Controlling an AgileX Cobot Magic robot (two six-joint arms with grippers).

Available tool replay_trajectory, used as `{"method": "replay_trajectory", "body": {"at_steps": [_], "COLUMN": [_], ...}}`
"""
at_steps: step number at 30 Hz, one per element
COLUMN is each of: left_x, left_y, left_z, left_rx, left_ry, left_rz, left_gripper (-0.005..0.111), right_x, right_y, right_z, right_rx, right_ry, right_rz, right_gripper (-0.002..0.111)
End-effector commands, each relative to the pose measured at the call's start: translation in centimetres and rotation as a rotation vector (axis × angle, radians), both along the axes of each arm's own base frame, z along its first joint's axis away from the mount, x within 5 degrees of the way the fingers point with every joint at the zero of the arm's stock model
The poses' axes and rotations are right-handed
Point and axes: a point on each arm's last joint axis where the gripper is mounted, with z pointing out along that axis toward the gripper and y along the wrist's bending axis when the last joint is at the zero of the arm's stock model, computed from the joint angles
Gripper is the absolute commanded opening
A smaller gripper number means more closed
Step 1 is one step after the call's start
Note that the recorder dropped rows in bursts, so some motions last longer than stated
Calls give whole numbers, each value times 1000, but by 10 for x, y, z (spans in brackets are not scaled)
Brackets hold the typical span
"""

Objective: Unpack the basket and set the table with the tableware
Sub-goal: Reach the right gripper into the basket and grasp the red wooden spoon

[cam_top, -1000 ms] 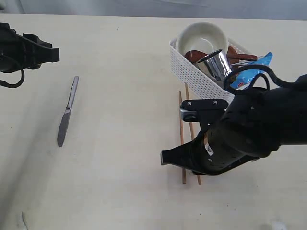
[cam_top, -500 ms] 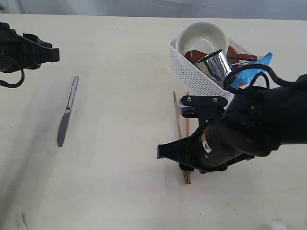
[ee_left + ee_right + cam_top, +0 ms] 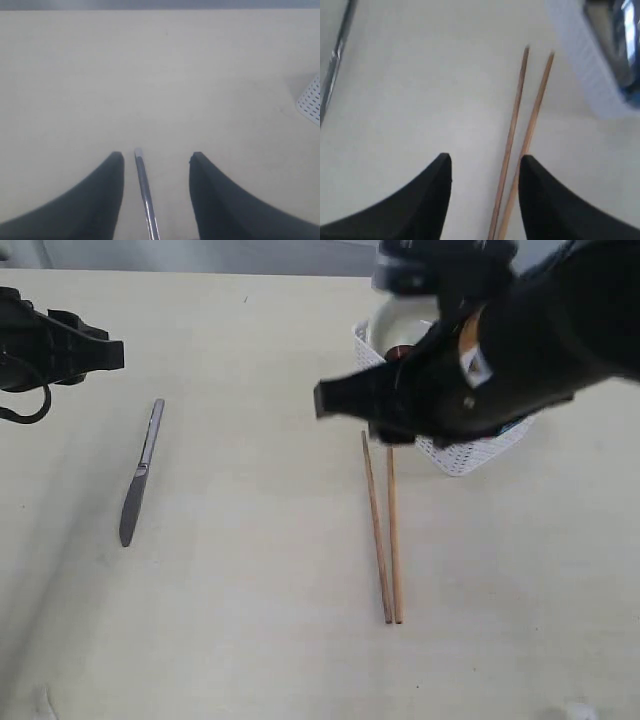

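**Table** [image 3: 250, 660]: pale cream top; bore every item listed below.

**Knife** [image 3: 139, 476]: steel. It lay flat on the left part of the table, well apart from the basket, with its blade end toward the lower edge of the exterior view.

**Chopsticks** [image 3: 386, 530]: two, wooden. They lay side by side on the table, nearly parallel, with one pair of ends almost touching and the other pair just beside the basket.

**Basket** [image 3: 462, 454]: white, lattice-sided. It stood on the right of the table, largely hidden behind the right arm. A shiny cup [image 3: 615, 35] showed inside it, blurred.

**Left gripper** [image 3: 156, 159]: jaws spread, gripping nothing. It hung above the table, and one end of the knife lay below the gap.

**Right gripper** [image 3: 485, 162]: jaws apart and empty. It was raised over the chopsticks and touched neither.
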Motion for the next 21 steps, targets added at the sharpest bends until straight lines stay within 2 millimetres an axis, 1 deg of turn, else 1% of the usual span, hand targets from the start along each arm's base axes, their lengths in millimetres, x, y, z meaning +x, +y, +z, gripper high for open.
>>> {"method": "replay_trajectory", "body": {"at_steps": [1,3,6,8,10,14,19,21], "left_x": [-1,-1,-1,-1,-1,-1,-1,-1], "left_y": [2,2,2,2,2,2,2,2], "left_z": [1,1,1,1,1,1,1,1], "left_rx": [4,4,4,4,4,4,4,4], "left_ry": [-7,-7,-7,-7,-7,-7,-7,-7], "left_rz": [0,0,0,0,0,0,0,0], "left_gripper": [41,41,41,41,41,41,41,41], "right_x": [21,33,55,69,84,113,143,155], "right_y": [-31,-42,-60,-70,-77,-80,-68,-65], "right_z": [48,53,57,55,50,26,-8,-23], "right_rx": [-105,-175,-278,-340,-410,-561,-707,-755], "right_ry": [-128,-117,-92,-77,-58,11,83,113], "right_rz": [-49,-47,-28,-7,54,262,509,561], "right_gripper": [42,42,42,42,42,42,42,42]}}
